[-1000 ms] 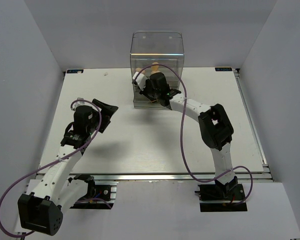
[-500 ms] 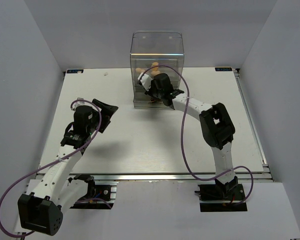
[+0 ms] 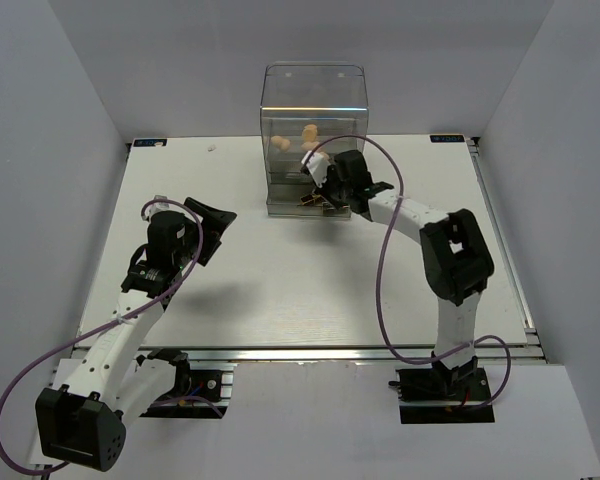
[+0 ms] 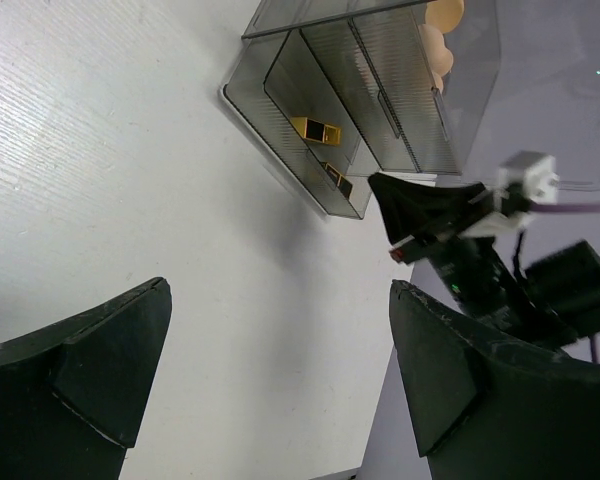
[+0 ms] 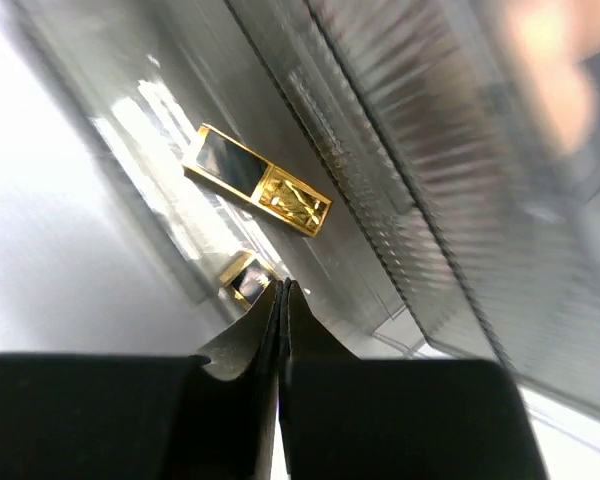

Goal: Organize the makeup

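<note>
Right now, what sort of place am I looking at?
Likely a robot test bench: a left arm and right arm bolted to a white table, plain white walls around it, and a clear drawer box holding peach sponges.

The left arm (image 3: 130, 315) sits bent, jaws spread wide; the right arm (image 3: 405, 213) stretches forward, jaws pressed together.

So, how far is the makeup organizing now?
Done: sponges sit high in the box, two lipsticks lie in its bottom drawer. In hand: the shut right end effector is at that drawer, moving right over it. Remaining: maybe closing it; packets not visible.
</note>
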